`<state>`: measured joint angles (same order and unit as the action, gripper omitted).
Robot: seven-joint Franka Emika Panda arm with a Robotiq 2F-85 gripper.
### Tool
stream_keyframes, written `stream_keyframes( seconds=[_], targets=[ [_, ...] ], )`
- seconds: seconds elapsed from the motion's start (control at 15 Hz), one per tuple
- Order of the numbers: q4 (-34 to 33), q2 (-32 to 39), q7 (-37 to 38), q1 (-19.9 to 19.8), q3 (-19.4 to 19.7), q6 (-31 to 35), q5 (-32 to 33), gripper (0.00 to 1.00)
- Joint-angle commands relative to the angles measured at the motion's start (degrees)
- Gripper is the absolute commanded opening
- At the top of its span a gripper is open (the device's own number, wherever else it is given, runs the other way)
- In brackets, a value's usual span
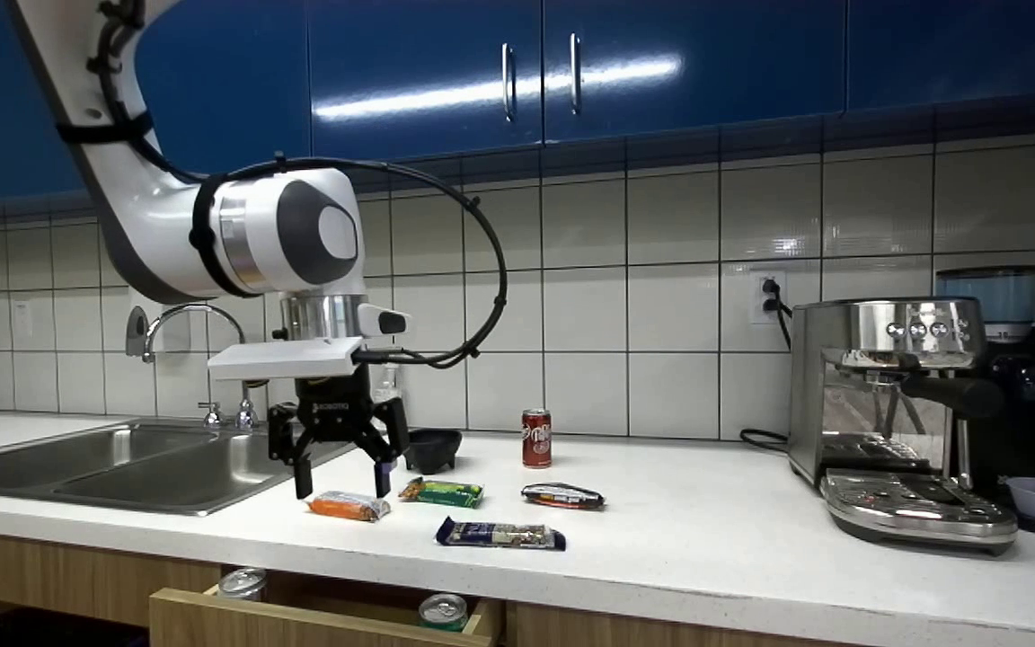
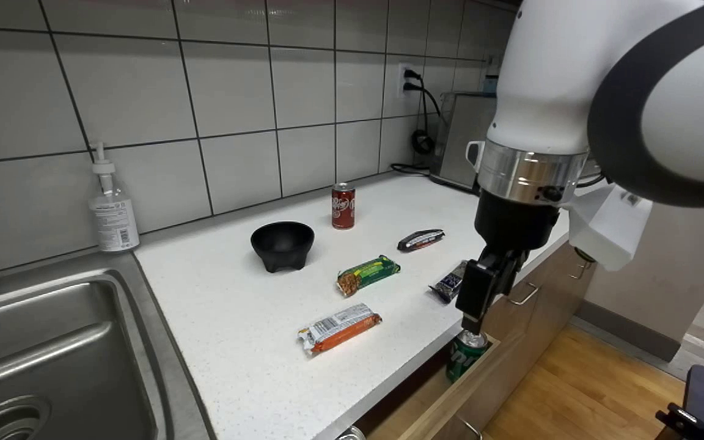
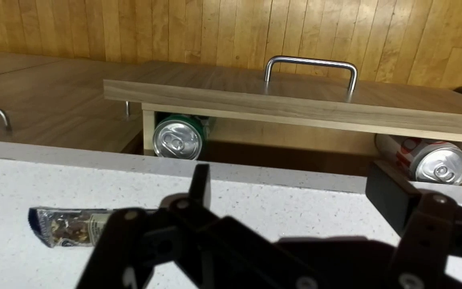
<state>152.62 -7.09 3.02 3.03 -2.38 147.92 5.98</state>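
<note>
My gripper [image 1: 343, 485] is open and empty, pointing down. It also shows in an exterior view [image 2: 472, 324] and in the wrist view [image 3: 291, 182], with bare countertop and its front edge between the fingers. It hangs above the counter's front side, by the open wooden drawer [image 3: 295, 110]. A green can [image 3: 178, 138] and a white-and-red can [image 3: 441, 164] stand in the drawer. An orange-and-white bar [image 2: 340, 328], a green bar [image 2: 368, 274], a dark blue bar [image 1: 501, 535] and a black bar [image 1: 562, 495] lie on the counter. The gripper touches none visibly.
A black bowl [image 2: 283, 244] and a red soda can [image 2: 343, 206] stand towards the back wall. A steel sink [image 1: 167, 467] lies at one end with a soap bottle [image 2: 113, 214] behind. An espresso machine [image 1: 895, 422] and a grinder [image 1: 1021, 404] stand at the other end.
</note>
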Motion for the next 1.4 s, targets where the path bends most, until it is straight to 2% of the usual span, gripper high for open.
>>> stream_keyframes(
  seconds=[0.0, 0.8, 1.33],
  targets=[
    [-0.36, 3.94, 0.36, 0.34, -0.83, 3.12, -0.64, 1.00],
    [-2.94, 16.52, 1.51, 2.21, -0.82, 9.67, 0.10, 1.00],
    [-7.15, 22.93, 0.88, 2.48, -0.74, 10.32, -1.18, 1.00]
  ],
)
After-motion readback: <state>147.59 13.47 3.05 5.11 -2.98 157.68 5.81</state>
